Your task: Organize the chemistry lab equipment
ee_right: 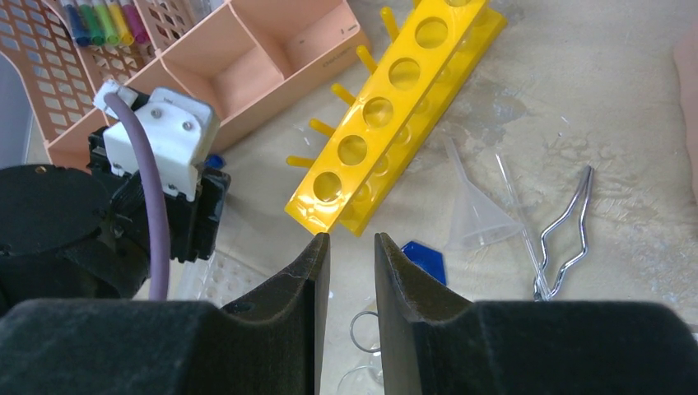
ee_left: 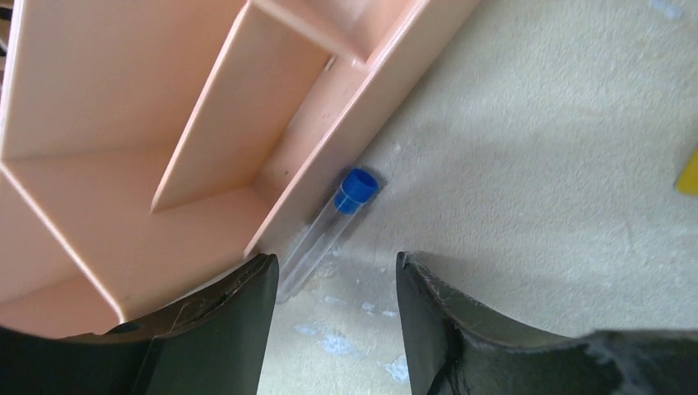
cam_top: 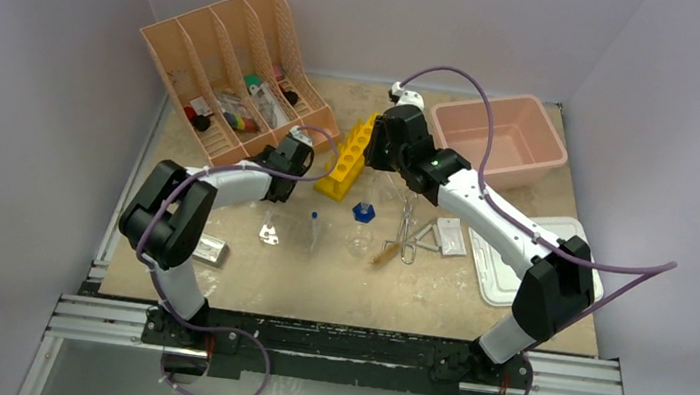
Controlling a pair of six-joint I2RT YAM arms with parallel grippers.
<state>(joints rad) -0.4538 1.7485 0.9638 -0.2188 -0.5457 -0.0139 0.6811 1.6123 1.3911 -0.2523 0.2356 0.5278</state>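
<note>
My left gripper [cam_top: 293, 153] [ee_left: 336, 265] is open and empty, low over the table at the peach organizer's [cam_top: 225, 71] front corner. A clear blue-capped tube [ee_left: 328, 228] lies against the organizer's base [ee_left: 206, 156], just ahead of the left finger. My right gripper [cam_top: 385, 144] [ee_right: 351, 241] hovers by the yellow tube rack [cam_top: 347, 157] [ee_right: 398, 107], jaws narrowly apart and empty. On the table lie the blue-based measuring cylinder, metal tongs [cam_top: 407, 230] [ee_right: 566, 232], brush [cam_top: 387, 252], wire triangle [cam_top: 425, 237], white packet [cam_top: 451, 236], a pipette [cam_top: 314, 229] and the blister sheet [cam_top: 268, 234].
A pink tub [cam_top: 500, 135] stands at the back right and its white lid [cam_top: 509, 267] lies by the right arm. A clear funnel [ee_right: 477, 216] lies beside the tongs. A small silvery packet [cam_top: 209, 249] lies near the left arm. The organizer's slots hold markers and small items.
</note>
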